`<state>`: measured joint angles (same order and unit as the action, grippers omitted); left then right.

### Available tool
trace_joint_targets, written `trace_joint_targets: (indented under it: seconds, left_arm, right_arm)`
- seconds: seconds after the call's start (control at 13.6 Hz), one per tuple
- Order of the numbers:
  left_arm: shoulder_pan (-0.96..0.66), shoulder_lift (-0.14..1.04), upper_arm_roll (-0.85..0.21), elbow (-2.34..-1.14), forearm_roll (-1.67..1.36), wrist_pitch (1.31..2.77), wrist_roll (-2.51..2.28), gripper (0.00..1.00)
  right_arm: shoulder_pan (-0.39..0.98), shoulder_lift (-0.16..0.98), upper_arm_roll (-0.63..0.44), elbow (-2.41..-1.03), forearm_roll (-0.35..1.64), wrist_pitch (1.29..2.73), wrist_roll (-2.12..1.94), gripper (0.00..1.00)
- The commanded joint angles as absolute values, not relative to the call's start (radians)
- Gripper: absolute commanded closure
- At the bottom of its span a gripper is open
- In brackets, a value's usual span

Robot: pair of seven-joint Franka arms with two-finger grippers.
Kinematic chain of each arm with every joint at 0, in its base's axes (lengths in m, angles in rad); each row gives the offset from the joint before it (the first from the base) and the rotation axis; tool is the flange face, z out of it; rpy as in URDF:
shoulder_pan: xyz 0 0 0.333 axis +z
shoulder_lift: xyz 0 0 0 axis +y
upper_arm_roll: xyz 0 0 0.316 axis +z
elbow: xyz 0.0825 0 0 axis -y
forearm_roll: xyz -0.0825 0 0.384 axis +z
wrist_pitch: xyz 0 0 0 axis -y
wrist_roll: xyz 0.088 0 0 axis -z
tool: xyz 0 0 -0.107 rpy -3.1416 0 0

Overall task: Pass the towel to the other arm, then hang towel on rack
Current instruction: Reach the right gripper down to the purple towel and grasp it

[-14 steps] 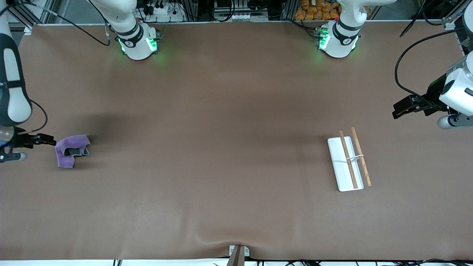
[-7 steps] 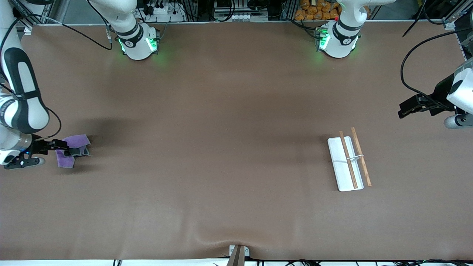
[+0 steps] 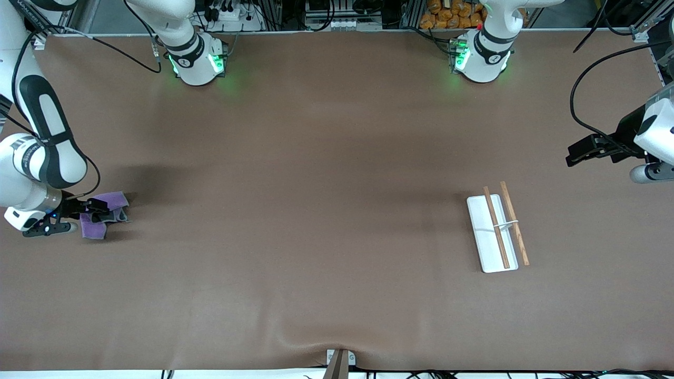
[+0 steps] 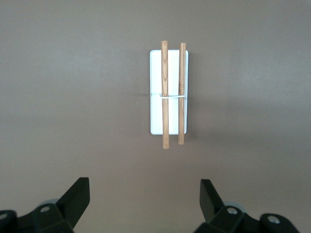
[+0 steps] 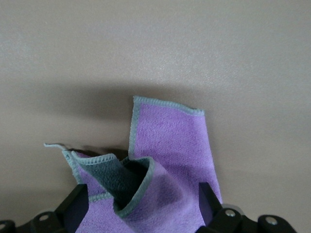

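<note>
I've got the towel (image 3: 102,215) crumpled on the surface at the right arm's end, purple with a fold turned up showing its grey reverse and pale stitched edging (image 5: 160,165). The rack (image 3: 495,231) stands toward the left arm's end, well apart from it: a white oblong base with two parallel brown wooden rods joined by a slim white bracket (image 4: 167,104).
</note>
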<state>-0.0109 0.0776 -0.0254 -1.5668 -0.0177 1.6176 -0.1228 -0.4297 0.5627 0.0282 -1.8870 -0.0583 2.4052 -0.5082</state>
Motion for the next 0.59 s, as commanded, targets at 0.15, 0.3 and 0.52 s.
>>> trace_joint_targets:
  seconds: [0.15, 0.3, 0.52]
  left_arm:
    - [-0.009, 0.061, -0.028, -1.578, -0.037, 1.621, -0.109, 0.0]
    - [-0.015, 0.066, -0.029, -1.577, -0.037, 1.621, -0.109, 0.0]
    - [-0.017, 0.075, -0.032, -1.575, -0.037, 1.623, -0.109, 0.0]
  right_arm:
    - [-0.434, 0.568, 0.037, -1.894, -0.06, 2.404, -0.503, 0.77]
    - [-0.437, 0.569, 0.037, -1.894, -0.06, 2.402, -0.502, 1.0]
    - [-0.436, 0.569, 0.037, -1.894, -0.06, 2.393, -0.502, 1.0]
